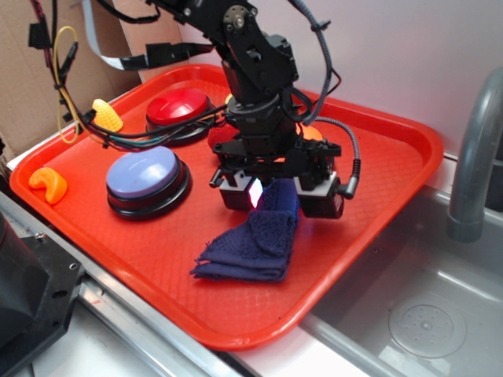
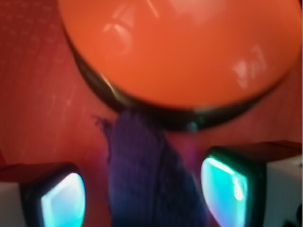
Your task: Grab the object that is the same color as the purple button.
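One red tray (image 1: pixel 377 149). One navy rag (image 1: pixel 250 243) at tray's 6 o'clock, one edge rising between pads (image 2: pixel 221 182) of end effector (image 1: pixel 277 200), spread wide, not clamped. One purple button (image 1: pixel 145 174) at 9 o'clock. One red button (image 1: pixel 178 107), one orange button (image 2: pixel 184 52).

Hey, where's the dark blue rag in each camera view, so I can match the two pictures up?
Exterior: the rag lies low and centre on the red tray, its upper end rising between the fingers of the gripper.
Wrist: the rag fills the bottom centre, between the two glowing finger pads, just below an orange button.
Shared landmark: the finger pads flanking the rag; the jaws stand apart.
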Tool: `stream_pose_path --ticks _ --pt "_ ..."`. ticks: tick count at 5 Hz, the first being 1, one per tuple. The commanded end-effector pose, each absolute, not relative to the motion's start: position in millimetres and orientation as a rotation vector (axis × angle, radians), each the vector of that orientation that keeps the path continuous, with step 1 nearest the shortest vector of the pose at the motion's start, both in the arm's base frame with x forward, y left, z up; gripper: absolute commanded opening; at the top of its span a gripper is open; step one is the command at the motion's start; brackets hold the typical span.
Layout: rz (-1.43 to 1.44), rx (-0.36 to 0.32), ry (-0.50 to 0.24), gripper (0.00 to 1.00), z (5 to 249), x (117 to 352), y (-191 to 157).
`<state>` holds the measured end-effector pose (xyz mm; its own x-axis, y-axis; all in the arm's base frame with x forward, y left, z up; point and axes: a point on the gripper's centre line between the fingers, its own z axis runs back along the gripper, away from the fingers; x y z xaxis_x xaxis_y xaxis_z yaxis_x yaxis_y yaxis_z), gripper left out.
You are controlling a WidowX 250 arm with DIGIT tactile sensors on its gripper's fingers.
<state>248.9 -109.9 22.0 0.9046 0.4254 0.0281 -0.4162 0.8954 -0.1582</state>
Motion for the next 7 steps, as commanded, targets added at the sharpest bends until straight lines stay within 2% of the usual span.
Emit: stream_pose_path --ticks 1,3,4,6,7 --pt "0.432 -0.161 -0.128 0.00 30 267 -110" --pt "0.434 -0.170 -0.139 0.00 38 263 -109" --pt "0.315 -0.176 -0.124 0.00 48 260 -108" --pt "0.159 -0.150 -0.118 0.00 93 232 -100" --pt "0.071 -0.125 -0.109 0.00 118 227 -82"
